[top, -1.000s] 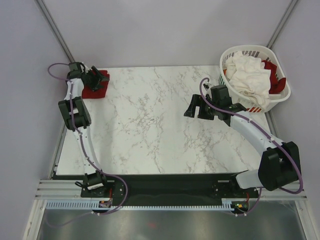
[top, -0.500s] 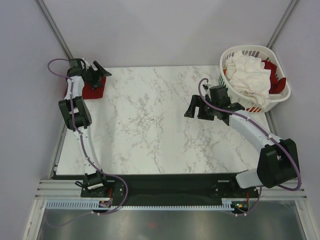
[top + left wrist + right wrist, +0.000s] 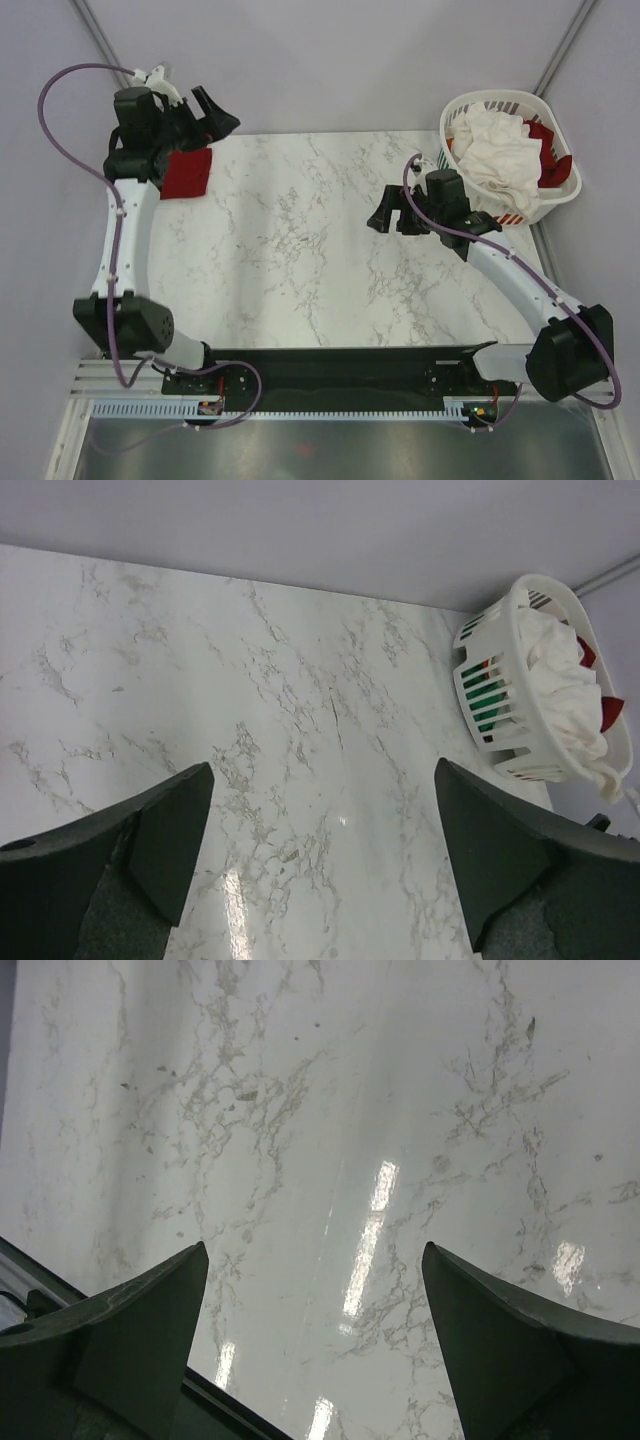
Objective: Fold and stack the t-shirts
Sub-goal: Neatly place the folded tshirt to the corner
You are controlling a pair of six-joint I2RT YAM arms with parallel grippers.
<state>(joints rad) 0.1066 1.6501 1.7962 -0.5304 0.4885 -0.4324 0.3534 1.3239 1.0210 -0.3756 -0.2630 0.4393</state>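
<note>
A folded dark red t-shirt lies at the far left corner of the marble table. My left gripper is open and empty, raised above and just beyond that shirt; in its wrist view it looks across bare marble. White t-shirts and a dark red one are heaped in the white basket at the far right; the basket also shows in the left wrist view. My right gripper is open and empty, above bare marble left of the basket.
Grey walls close the back and sides. A black strip along the near table edge shows in the right wrist view. The arm bases stand on the dark near rail.
My left arm has lifted off the folded red shirt and swung up and back, its gripper now high above the far left corner. The right arm has barely moved.
</note>
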